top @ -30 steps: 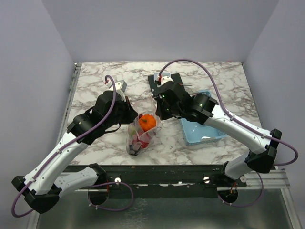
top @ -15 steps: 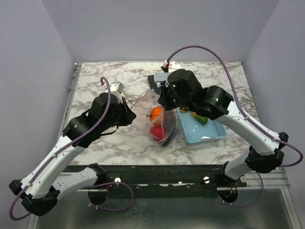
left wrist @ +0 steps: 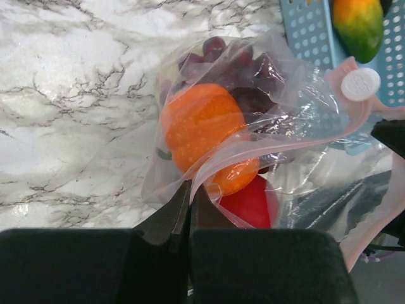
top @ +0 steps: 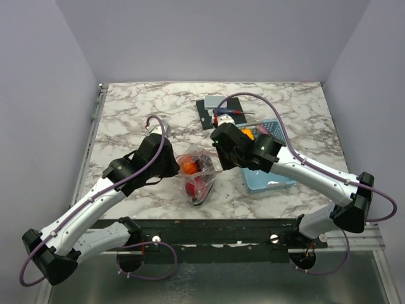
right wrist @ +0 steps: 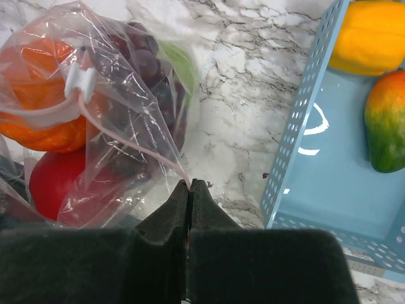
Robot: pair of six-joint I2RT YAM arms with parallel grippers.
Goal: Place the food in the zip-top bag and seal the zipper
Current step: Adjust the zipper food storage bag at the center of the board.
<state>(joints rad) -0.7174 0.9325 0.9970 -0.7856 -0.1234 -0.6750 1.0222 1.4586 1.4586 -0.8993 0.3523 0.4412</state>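
The left gripper (left wrist: pixel 188 189) and right gripper (right wrist: pixel 190 185) are each pinching closed on an end of the zipper (left wrist: pixel 285 140), holding the bag (top: pixel 197 180) near the middle of the near edge. Its mouth is gaping, so a slipping pinch risks spilling the food (left wrist: pixel 201 123). The basket (top: pixel 271 181) is sitting right of the middle, while the far-left corner is offering room.

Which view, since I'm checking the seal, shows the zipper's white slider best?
The left wrist view: the white slider faces the camera, unobstructed, on the pink zipper. The right wrist view shows it side-on against the crinkled zip-top bag. The top external view is too coarse to show it.
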